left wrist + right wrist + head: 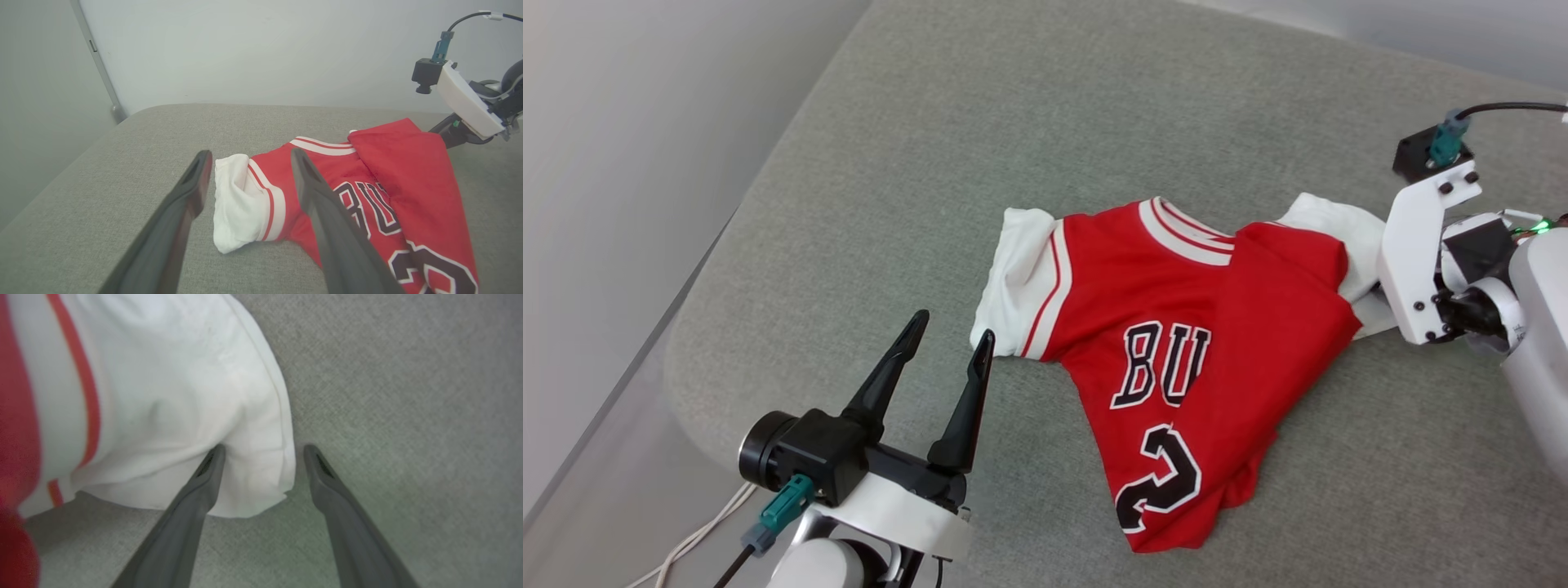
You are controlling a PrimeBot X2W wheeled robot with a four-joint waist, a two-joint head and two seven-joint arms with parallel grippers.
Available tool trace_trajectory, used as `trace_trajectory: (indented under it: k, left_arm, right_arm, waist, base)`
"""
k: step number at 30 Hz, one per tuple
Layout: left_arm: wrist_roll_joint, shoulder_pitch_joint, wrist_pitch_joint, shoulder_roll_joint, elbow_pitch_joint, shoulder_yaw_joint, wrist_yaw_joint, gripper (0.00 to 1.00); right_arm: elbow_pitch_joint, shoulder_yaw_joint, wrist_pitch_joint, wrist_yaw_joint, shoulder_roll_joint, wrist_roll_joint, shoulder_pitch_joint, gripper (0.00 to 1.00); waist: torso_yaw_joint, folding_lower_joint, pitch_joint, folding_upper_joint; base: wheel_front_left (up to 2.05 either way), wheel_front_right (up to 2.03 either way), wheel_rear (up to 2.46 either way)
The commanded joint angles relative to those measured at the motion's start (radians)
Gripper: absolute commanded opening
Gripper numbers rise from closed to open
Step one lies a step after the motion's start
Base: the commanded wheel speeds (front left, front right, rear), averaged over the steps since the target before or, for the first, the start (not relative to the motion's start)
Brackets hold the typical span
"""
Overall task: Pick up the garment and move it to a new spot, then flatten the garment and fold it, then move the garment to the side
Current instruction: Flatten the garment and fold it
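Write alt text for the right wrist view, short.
The right gripper, open, straddles the hem corner of the white, red-striped sleeve of the garment: one dark finger lies over the white cloth, the other over the grey fabric surface. Whether it touches the cloth cannot be told.

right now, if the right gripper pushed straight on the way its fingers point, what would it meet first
The white sleeve of the red basketball jersey: the right gripper stands open, straddling the sleeve's edge over the grey fabric cushion, though depth is unclear.
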Motion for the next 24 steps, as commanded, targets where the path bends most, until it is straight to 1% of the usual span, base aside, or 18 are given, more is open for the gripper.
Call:
trace_trajectory:
  k: [1,5,6,7,12,17,21,24]
  left_arm:
    - [0.003,-0.01,-0.003,-0.007,0.002,0.004,-0.006,1.0]
    - [0.01,-0.01,-0.003,-0.019,0.011,0.016,-0.015,1.0]
    - [0.013,-0.01,-0.003,-0.02,0.014,0.02,-0.016,1.0]
    - [0.015,-0.01,-0.003,-0.021,0.017,0.025,-0.018,1.0]
    - [0.023,0.003,-0.003,-0.016,0.027,0.049,-0.027,1.0]
    - [0.025,0.017,-0.003,-0.007,0.03,0.079,-0.032,1.0]
    - [0.029,0.039,-0.003,0.013,0.034,0.093,-0.032,1.0]
    - [0.031,0.053,-0.003,0.024,0.031,0.1,-0.029,1.0]
  right_arm:
    - [0.034,0.006,-0.011,-0.001,0.001,-0.001,-0.004,1.0]
    - [0.121,0.025,-0.034,-0.001,0.0,0.007,0.028,1.0]
    - [0.136,0.031,-0.038,-0.001,-0.003,0.009,0.034,0.14]
    - [0.144,0.037,-0.044,-0.001,-0.004,0.015,0.039,0.0]
    - [0.131,0.052,-0.112,-0.001,-0.017,0.061,0.041,0.0]
    - [0.04,0.093,-0.234,-0.001,-0.052,0.119,0.049,0.0]
    - [-0.036,0.102,-0.336,-0.001,-0.099,0.163,0.095,0.0]
    - [-0.079,0.088,-0.405,-0.001,-0.146,0.18,0.148,0.0]
  waist:
    - [0.025,-0.0001,0.02,0.0]
    - [0.027,-0.0001,0.022,0.0]
    - [0.025,-0.0001,0.021,0.0]
    - [0.021,-0.0001,0.018,0.0]
    - [-0.028,-0.0001,-0.015,0.0]
    - [-0.096,-0.0001,-0.07,0.0]
    - [-0.158,-0.0001,-0.111,0.0]
    - [-0.2,-0.0001,-0.135,0.0]
  base:
    - [0.0,0.0,0.0]
    - [0.0,0.0,0.0]
    - [0.0,0.0,0.0]
    - [0.0,0.0,0.0]
    - [0.0,0.0,0.0]
    - [0.0,0.0,0.0]
    - [0.0,0.0,0.0]
    - [0.0,0.0,0.0]
